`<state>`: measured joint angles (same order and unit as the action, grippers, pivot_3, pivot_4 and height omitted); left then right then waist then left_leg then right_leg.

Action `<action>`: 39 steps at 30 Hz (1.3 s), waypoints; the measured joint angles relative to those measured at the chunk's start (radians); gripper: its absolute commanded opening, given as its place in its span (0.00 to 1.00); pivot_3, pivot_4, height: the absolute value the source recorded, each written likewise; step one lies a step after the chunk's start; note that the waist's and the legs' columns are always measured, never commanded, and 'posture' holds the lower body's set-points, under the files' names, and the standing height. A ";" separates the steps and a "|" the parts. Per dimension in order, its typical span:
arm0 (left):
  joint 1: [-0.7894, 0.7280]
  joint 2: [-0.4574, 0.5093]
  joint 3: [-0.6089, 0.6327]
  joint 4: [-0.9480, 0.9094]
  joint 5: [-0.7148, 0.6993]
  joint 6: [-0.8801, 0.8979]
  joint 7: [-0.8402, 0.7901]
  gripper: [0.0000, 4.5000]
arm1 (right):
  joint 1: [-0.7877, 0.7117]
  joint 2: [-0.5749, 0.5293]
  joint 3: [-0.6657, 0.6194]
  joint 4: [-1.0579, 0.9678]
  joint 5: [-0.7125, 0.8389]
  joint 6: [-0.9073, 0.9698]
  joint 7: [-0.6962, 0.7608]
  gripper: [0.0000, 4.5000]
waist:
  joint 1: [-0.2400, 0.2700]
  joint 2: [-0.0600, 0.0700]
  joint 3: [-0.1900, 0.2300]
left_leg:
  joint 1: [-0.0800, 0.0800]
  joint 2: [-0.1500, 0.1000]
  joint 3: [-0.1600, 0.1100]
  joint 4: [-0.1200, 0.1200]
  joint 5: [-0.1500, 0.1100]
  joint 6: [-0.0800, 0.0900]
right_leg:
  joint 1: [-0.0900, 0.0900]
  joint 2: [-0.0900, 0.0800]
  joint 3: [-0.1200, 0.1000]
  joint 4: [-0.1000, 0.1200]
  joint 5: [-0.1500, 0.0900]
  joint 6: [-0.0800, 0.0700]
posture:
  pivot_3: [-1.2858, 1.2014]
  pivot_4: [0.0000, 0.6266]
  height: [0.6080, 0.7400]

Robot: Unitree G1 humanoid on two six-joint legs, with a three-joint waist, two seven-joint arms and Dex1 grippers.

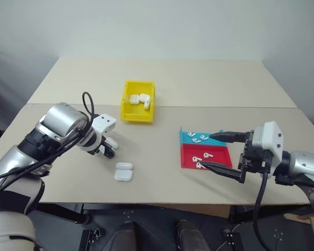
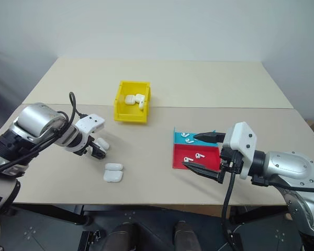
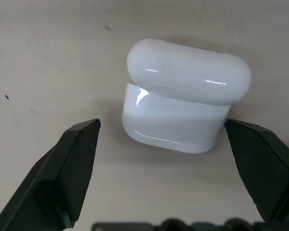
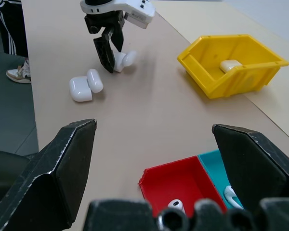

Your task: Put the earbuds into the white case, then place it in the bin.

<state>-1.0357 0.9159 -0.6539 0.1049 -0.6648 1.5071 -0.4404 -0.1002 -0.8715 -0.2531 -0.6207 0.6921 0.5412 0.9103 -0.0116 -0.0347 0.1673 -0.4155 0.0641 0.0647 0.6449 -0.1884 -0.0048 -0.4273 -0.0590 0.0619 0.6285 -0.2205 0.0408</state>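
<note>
On the desk (image 2: pixel 162 178), the red and blue tray (image 2: pixel 197 155) holds several earbuds (image 2: pixel 190 139). The right hand (image 2: pixel 199 151) hovers spread wide over that tray. Well left of it, an open white case (image 2: pixel 113 172) lies beside the left hand (image 2: pixel 94 151), which points down at another white case (image 2: pixel 102 144). The yellow bin (image 2: pixel 132 101), beyond the tray to its left, contains more cases.

Red-and-blue tray (image 1: pixel 217 157) on table (image 1: pixel 199 78)

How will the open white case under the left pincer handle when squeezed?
The white case looks glossy and rounded, so it may slip out from between the fingers. Its lid stands open, so a squeeze could probably snap it shut or shift the grip. The left pincer is open around it.
</note>
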 measured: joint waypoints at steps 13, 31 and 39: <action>0.018 0.022 -0.041 0.009 0.188 -0.124 -0.249 1.00 | 0.002 0.002 0.000 -0.009 0.000 0.000 -0.017 0.99 | 0.000 0.000 0.000 | 0.000 0.000 0.000 0.000 0.000 0.000 | 0.000 0.000 0.000 0.001 0.000 0.000 | 0.52 0.24 1.00; 0.083 0.021 0.004 -0.016 0.335 -0.222 -0.408 0.60 | 0.020 0.002 -0.002 -0.020 0.031 0.000 -0.029 1.00 | 0.000 0.000 0.000 | 0.000 0.000 0.000 0.000 0.000 0.000 | 0.001 0.000 0.000 0.001 0.000 0.001 | 0.52 0.24 1.00; 0.203 0.083 0.120 -0.097 0.348 -0.303 -0.446 0.60 | 0.017 0.002 -0.001 -0.019 0.035 0.000 -0.026 1.00 | -0.006 0.000 0.000 | 0.000 0.001 0.000 0.000 0.000 0.000 | 0.000 0.001 0.000 0.001 0.000 0.001 | 0.52 0.24 1.00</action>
<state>-0.8331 0.9986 -0.5340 0.0078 -0.3170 1.2044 -0.8869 -0.0829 -0.8696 -0.2545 -0.6397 0.7268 0.5412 0.8845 -0.0177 -0.0347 0.1673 -0.4153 0.0655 0.0646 0.6451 -0.1883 -0.0045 -0.4277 -0.0581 0.0621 0.6295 -0.2202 0.0421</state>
